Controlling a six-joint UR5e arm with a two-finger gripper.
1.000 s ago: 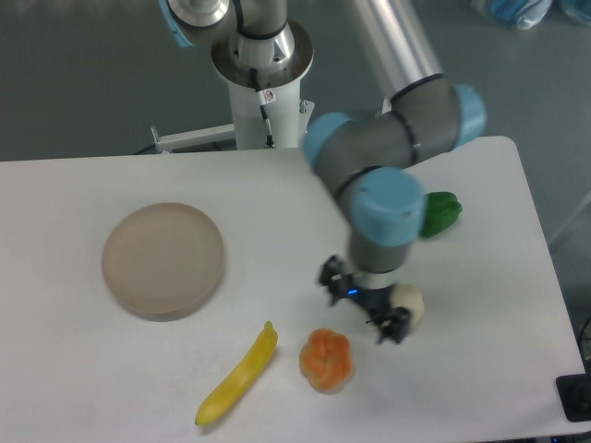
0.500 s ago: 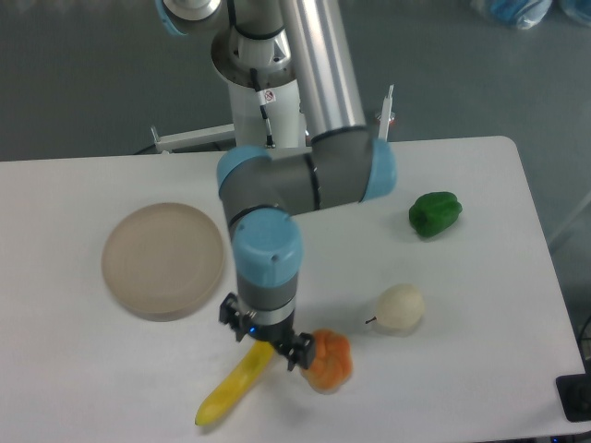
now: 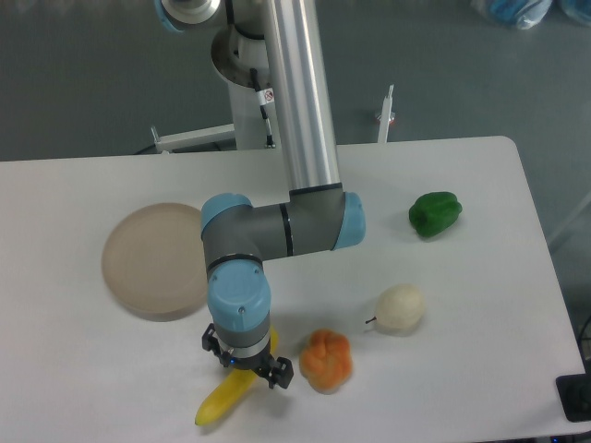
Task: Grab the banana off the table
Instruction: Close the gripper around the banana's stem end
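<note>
We've got the gripper [image 3: 246,365] straddling the banana [image 3: 222,400] mid-length on the worktop [image 3: 480,323], jaws open for the pinch.

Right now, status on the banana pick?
Gripper low over banana, jaw state unclear. Banana on table, not lifted. Orange fruit just beside it; plate clear of it.

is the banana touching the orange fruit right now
Apart. The fixed camera shows a strip of white table between the banana and the orange fruit.
</note>
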